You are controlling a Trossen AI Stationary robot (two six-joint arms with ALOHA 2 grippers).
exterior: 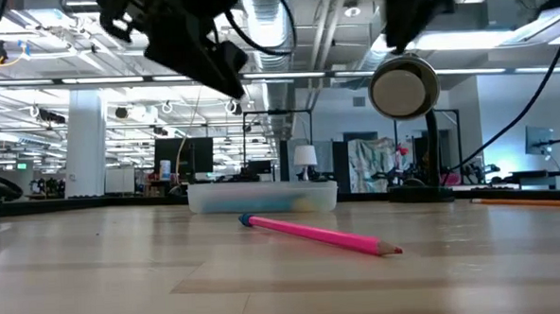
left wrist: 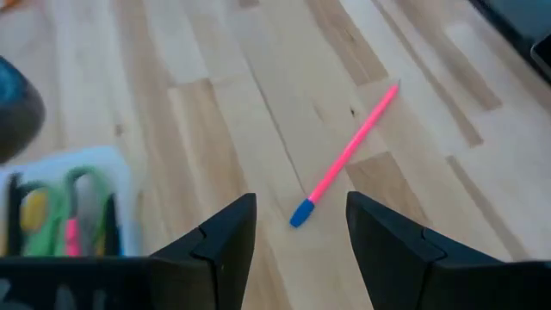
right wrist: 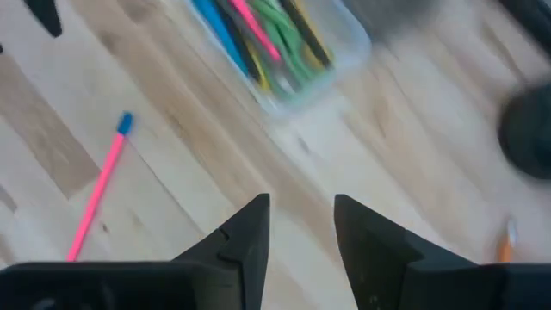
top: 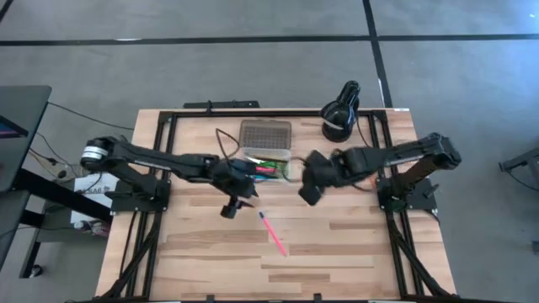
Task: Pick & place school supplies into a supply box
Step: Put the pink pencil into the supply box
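A pink pencil (top: pixel 274 234) with a blue end (left wrist: pixel 301 213) lies flat on the wooden table, near its middle. The clear supply box (top: pixel 268 167) sits farther back and holds several pens and green-handled scissors (left wrist: pixel 65 207). Its grey dotted lid (top: pixel 265 135) lies behind it. My left gripper (top: pixel 236 200) hangs open above the table by the box's near left corner, and the pencil's blue end shows between its fingers (left wrist: pixel 301 211) without touching them. My right gripper (top: pixel 307 194) hovers open to the right of the box, with nothing between its fingers (right wrist: pixel 301 207).
A black round desk lamp (top: pixel 341 109) stands at the table's far right corner. An orange pencil (exterior: pixel 528 201) lies on the table at the right. Bare wood (top: pixel 337 252) stretches from the pink pencil to the near edge.
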